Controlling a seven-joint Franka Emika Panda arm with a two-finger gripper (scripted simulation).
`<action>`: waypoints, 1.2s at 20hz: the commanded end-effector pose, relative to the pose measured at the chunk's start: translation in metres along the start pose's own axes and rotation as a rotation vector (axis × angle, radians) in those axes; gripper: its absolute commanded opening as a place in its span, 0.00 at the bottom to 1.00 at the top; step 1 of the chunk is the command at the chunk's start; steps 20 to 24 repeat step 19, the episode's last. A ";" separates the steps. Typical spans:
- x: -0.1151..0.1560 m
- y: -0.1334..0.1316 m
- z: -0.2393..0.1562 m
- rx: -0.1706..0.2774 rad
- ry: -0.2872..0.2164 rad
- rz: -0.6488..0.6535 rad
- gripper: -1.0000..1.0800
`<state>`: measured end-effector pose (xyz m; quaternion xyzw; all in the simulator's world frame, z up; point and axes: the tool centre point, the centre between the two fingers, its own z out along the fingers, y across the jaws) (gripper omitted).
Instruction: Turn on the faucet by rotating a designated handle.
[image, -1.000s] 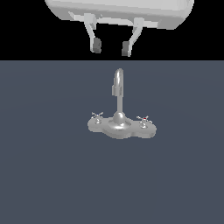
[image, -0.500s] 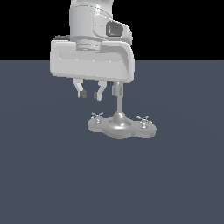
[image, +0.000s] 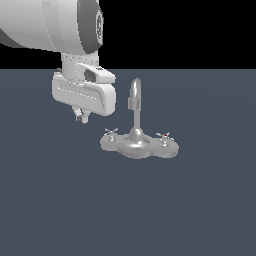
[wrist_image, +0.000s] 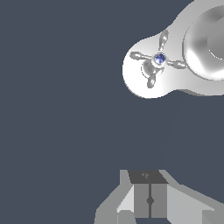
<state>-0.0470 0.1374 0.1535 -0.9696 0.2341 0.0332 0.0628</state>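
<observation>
The silver faucet (image: 136, 136) stands on the dark grey floor, with a tall gooseneck spout (image: 135, 97), a lobed base (image: 122, 147) and two small cross handles. The handle on the exterior view's left (image: 111, 131) has a blue cap in the wrist view (wrist_image: 159, 58). The other handle (image: 164, 135) has a red cap. My gripper (image: 81, 118) hangs to the exterior view's left of the faucet, slightly above the left handle and apart from it. In the wrist view my gripper (wrist_image: 149, 200) is shut with its pads together and holds nothing.
The dark grey floor (image: 60, 200) spreads flat all around the faucet. The arm's large white body (image: 55, 25) fills the upper left of the exterior view. Nothing else stands nearby.
The hand has come down from the top of the view and moved to the exterior view's left of the spout. Its fingers, apart earlier, are now together.
</observation>
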 end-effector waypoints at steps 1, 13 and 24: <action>0.036 0.018 0.021 -0.011 0.054 0.079 0.27; 0.189 0.054 0.062 -0.055 0.336 -0.175 0.13; 0.144 -0.032 0.066 0.069 0.319 -0.322 0.84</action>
